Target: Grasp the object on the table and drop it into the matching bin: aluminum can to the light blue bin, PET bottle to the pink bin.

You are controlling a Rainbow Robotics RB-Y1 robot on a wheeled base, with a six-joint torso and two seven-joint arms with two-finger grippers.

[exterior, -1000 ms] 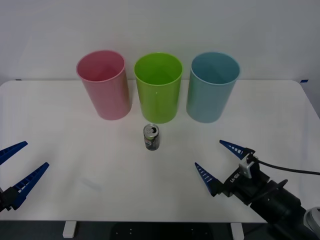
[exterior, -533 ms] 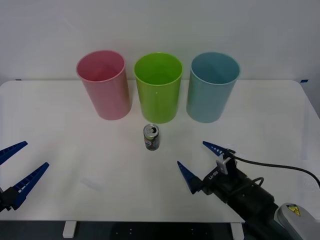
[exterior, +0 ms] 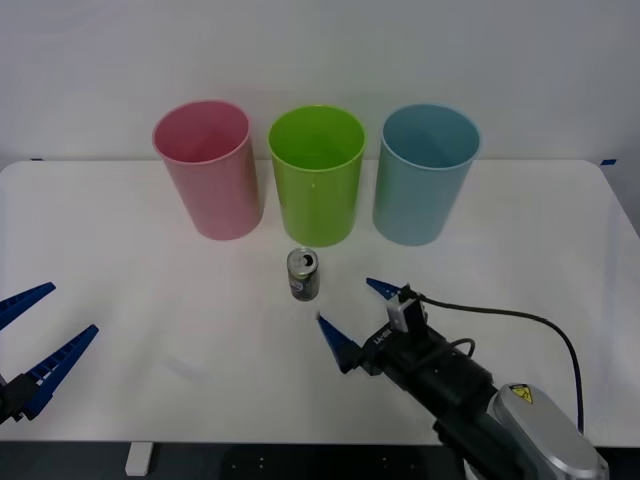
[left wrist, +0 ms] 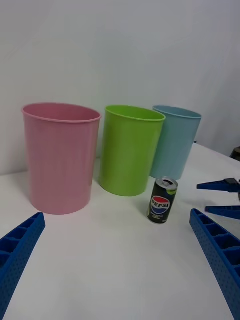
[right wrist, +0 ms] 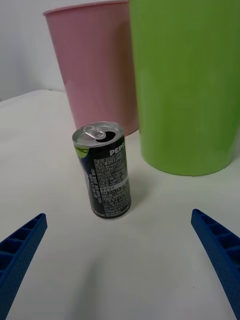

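Front: we count one aluminum can (exterior: pixel 303 273), dark, silver-topped, upright on the table (exterior: pixel 120 260) before three bins; right gripper (exterior: pixel 357 315) beside it, wide open, empty; left gripper (exterior: pixel 38 335) likewise, parked. Right wrist: can (right wrist: pixel 103 170) between spread fingers (right wrist: pixel 217 255).

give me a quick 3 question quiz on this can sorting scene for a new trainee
1. True or false: the aluminum can stands upright on the table.
2. Which bin stands nearest behind the can? A) pink bin B) lime green bin C) light blue bin
3. Fill in: the right gripper is near the can with its fingers ____.

Key
1. True. Its silver top faces up.
2. B.
3. Open, not touching the can. The left gripper waits open at the table's near left edge.
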